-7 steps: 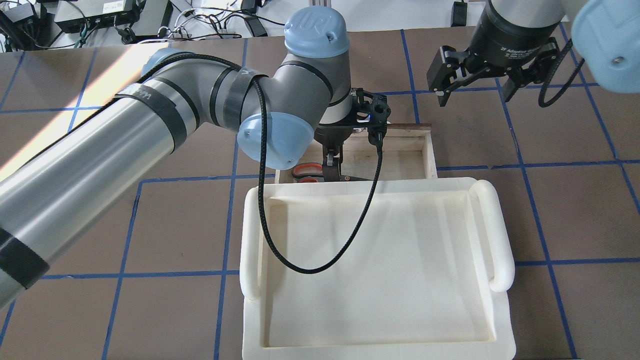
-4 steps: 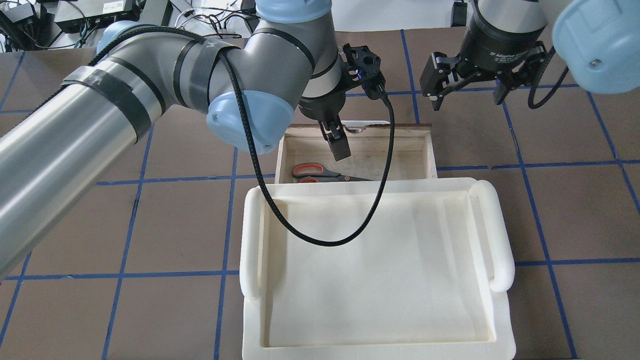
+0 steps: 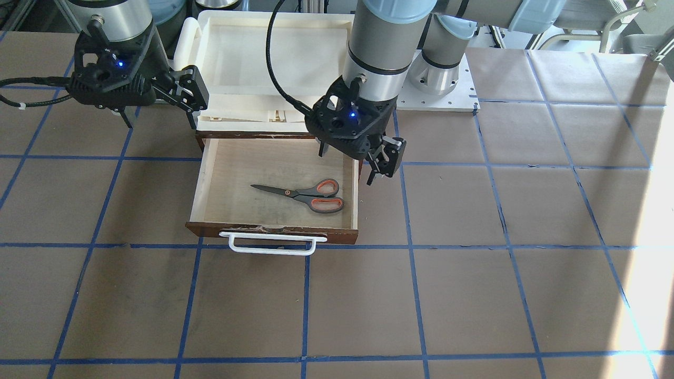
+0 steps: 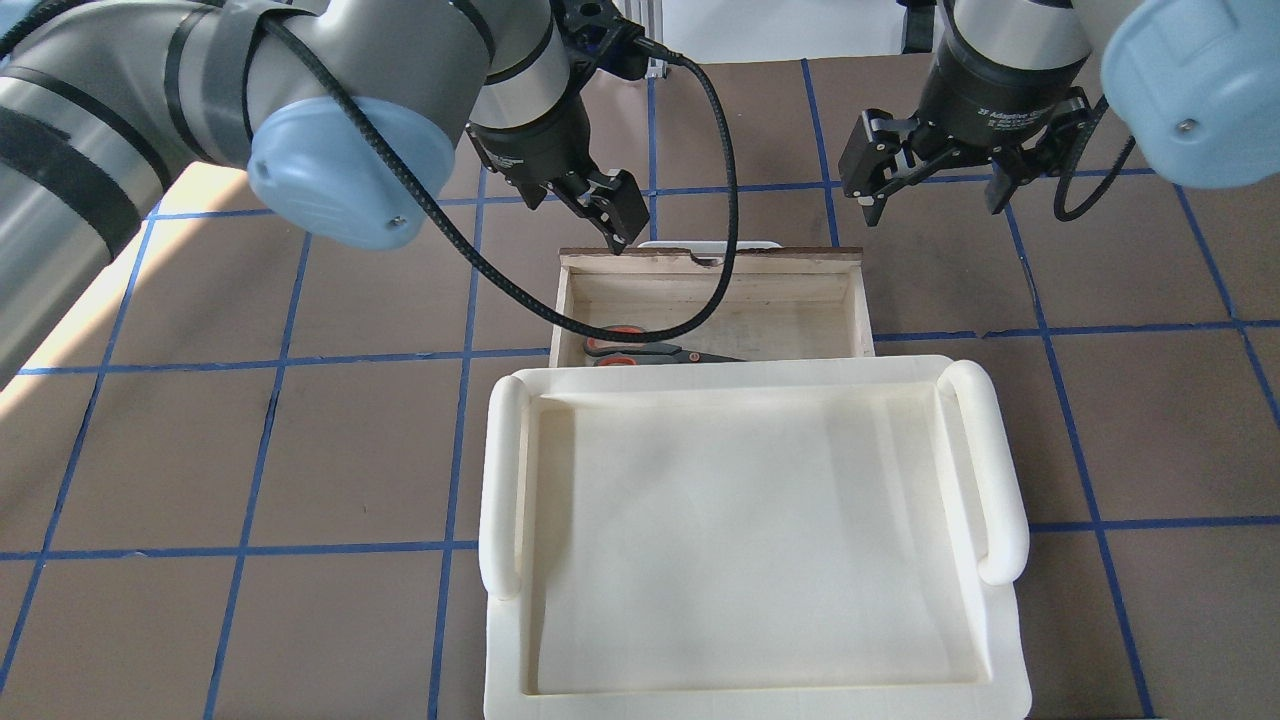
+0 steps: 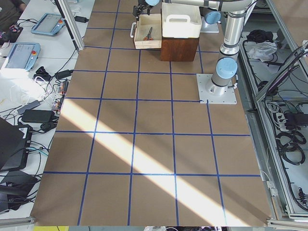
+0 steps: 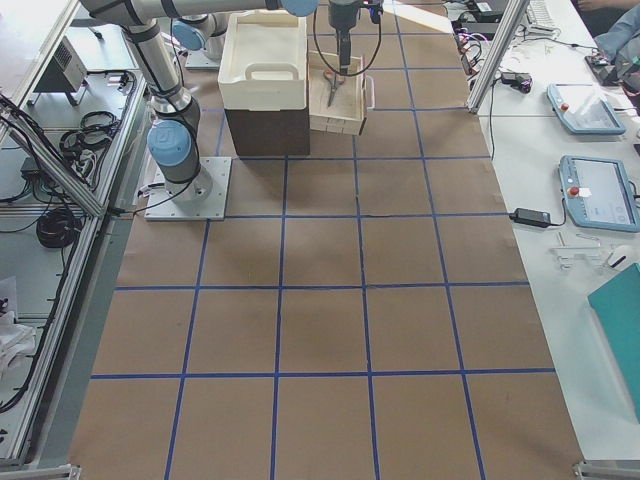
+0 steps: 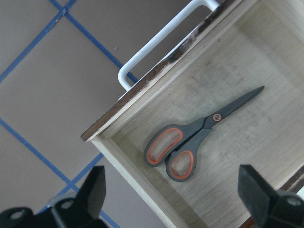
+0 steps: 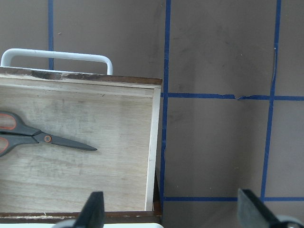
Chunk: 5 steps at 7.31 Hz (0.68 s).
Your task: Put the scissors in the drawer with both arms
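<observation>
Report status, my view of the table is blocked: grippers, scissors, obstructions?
Left gripper open, empty, over drawer edge. Right gripper open, empty, beside drawer. Scissors flat inside open drawer. Nothing on them.

Small grey-handled scissors (image 3: 300, 193) with orange-lined loops lie flat and closed on the pale floor of the pulled-out reddish-brown wooden drawer (image 3: 199, 184), blades toward the robot's right. The left gripper (image 3: 348, 166) hangs wide-spread over the drawer's left wall. The right gripper (image 4: 935, 200), spread too, hangs off its right side.
</observation>
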### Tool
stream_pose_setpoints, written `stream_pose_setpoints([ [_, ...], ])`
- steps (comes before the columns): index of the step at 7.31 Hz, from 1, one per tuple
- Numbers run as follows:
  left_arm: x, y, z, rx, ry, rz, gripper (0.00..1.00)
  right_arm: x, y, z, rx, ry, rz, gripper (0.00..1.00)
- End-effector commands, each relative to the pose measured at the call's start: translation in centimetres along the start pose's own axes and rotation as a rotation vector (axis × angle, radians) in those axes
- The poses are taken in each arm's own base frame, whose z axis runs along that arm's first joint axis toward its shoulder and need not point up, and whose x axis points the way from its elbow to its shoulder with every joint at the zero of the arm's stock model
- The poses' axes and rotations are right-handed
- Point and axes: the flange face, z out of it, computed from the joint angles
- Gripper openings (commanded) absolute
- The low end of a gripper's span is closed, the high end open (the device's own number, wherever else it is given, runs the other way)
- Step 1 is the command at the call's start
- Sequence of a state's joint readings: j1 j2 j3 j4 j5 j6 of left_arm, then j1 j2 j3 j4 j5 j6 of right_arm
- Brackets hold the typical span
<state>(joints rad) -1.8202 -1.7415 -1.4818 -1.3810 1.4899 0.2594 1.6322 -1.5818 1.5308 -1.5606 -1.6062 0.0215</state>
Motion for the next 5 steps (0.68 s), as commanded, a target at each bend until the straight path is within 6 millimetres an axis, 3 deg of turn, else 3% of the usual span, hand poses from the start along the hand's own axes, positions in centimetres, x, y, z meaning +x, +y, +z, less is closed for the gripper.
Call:
stream_pose_setpoints([
  [1, -6.6, 2.6, -1.5, -0.053, -0.017, -0.345, 1.0, 0.0, 0.0, 0.0, 0.004, -0.005, 0.0, 1.0],
  [5, -13.1, 5.4, -4.2, -0.019, -0.057, -0.526, 1.0, -0.2, -0.1, 0.0, 0.01, -0.016, -0.007, 1.0],
])
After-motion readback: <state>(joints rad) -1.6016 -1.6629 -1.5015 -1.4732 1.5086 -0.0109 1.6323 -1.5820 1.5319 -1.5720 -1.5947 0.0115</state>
